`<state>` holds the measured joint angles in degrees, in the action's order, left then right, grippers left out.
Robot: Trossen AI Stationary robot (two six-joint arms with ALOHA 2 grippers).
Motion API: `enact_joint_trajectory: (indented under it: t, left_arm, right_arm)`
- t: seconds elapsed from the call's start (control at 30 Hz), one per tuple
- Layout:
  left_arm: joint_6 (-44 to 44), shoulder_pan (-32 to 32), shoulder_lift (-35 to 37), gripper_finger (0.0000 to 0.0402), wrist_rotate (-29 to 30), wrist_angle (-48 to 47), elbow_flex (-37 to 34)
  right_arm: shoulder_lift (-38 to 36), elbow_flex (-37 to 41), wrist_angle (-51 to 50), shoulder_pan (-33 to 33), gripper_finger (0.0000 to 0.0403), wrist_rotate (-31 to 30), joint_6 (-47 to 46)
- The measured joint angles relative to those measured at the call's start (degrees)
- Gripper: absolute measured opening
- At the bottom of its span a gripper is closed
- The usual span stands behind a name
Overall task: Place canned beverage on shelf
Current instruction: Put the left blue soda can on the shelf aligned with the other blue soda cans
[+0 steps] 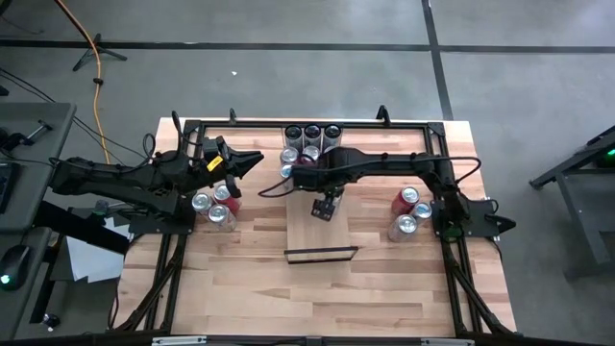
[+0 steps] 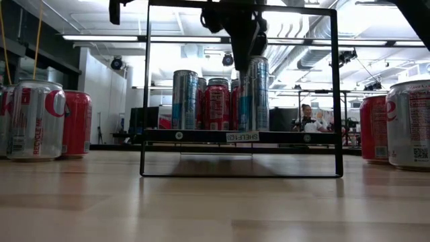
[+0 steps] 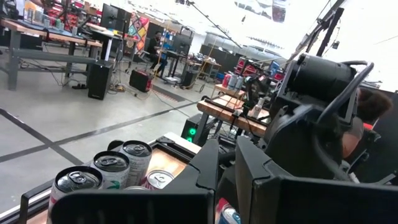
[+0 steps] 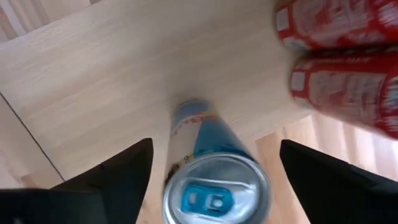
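Fingers [image 4: 118,177] of the right gripper [image 4: 214,180] are standing wide apart on either side of a tall blue-topped can [image 4: 214,186], with clear space showing between each finger and the can's wall, so the can is standing free rather than being clamped. In the right wrist view the can is sitting upright on the pale wood of the shelf [image 4: 124,68], directly under the gripper and centred between the fingers. From above, the right gripper [image 1: 327,206] is hanging over the middle of the shelf [image 1: 322,235], nearer to the board's thin black lip than to its far end. In the low view the same can [image 2: 254,94] is standing at the right of a group of tall cans [image 2: 201,99] behind it, with the dark gripper [image 2: 243,42] just above its top.

Farther out, red cans [image 4: 345,56] are standing on the butcher-block table [image 1: 384,288] near the right arm's base, and more red and silver cans [image 1: 215,204] are grouped beside the left arm. The left gripper [image 1: 252,160] is waiting shut, raised at the table's far left, well apart from the shelf.
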<state>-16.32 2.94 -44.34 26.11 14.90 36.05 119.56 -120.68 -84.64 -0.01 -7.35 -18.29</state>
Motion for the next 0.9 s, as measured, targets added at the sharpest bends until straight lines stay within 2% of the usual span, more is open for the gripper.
enact_joint_trajectory:
  t: [0.1,0.33,0.47,0.6,0.73,0.9]
  left_arm:
    - [0.00,-0.02,0.00,0.0003,0.00,-0.02,0.00]
    - [0.00,-0.02,0.02,0.0003,0.00,-0.05,0.00]
    - [0.02,0.00,0.00,0.0003,0.00,-0.04,0.00]
    - [0.00,-0.01,0.00,0.0003,0.00,-0.05,0.00]
    - [0.02,-0.02,0.00,0.0003,0.00,-0.04,0.00]
    - [0.02,0.00,0.01,0.0003,0.00,-0.04,0.00]
  right_arm:
    - [-1.12,-0.03,0.14,-0.39,0.0349,-1.33,2.07]
    - [-5.61,-0.11,2.84,-2.47,0.0350,-0.96,6.89]
    - [-8.86,-0.11,0.39,-2.54,0.0350,1.06,11.76]
    - [-12.48,0.72,-4.03,-1.42,0.0350,1.57,12.62]
    - [-18.64,6.97,-4.43,1.30,0.0350,-1.11,10.01]
    - [-31.87,24.85,4.84,4.95,0.0349,-2.52,0.45]
